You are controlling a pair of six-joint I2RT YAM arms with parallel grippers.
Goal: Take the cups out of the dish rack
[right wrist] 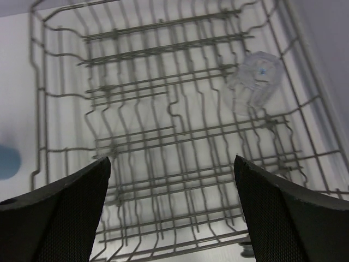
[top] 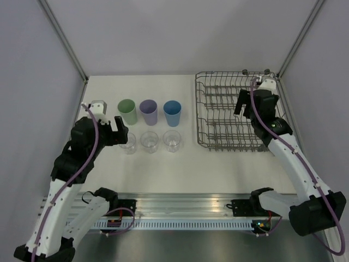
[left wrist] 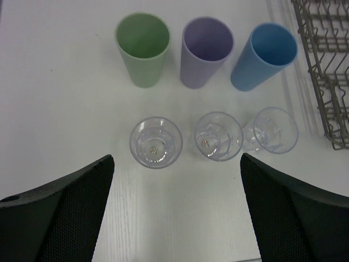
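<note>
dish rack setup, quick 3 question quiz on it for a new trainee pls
1. True or false: the dish rack holds no cups now.
2. Among the pastel cups, which stands nearest the rack? A mint green, B lavender, C blue.
3. Fill in: ___ clear cups stand on the table.

Key
1. False: one clear cup rests among its tines.
2. C, the blue cup.
3. Three, in a row in front of the pastel ones.
</note>
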